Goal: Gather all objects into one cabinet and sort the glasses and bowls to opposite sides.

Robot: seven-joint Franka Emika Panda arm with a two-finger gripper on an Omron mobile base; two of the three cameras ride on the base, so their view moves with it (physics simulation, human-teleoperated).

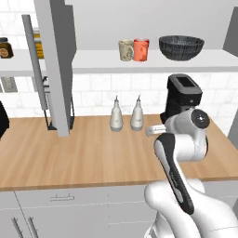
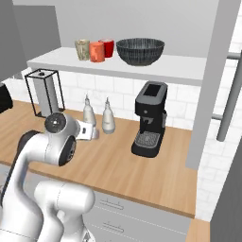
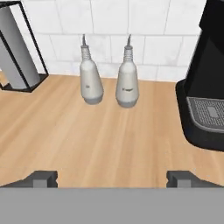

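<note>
Hand view has the gripper (image 3: 112, 178) with its jaws spread wide and nothing between them, low over the counter (image 3: 105, 140) and looking at two white bottles (image 3: 91, 78) beside the coffee machine (image 3: 208, 87). Left base view puts the task's things well above that, on the cabinet shelf (image 1: 93, 60): the beige mug (image 1: 126, 49) and orange mug (image 1: 141, 49) touching or nearly so, with the red cup (image 2: 108, 47) just behind them, and the bowl (image 1: 181, 47) apart to their right. Whatever comes next, the hand probably has to rise to shelf height first, the mugs lying up and slightly left of it.
</note>
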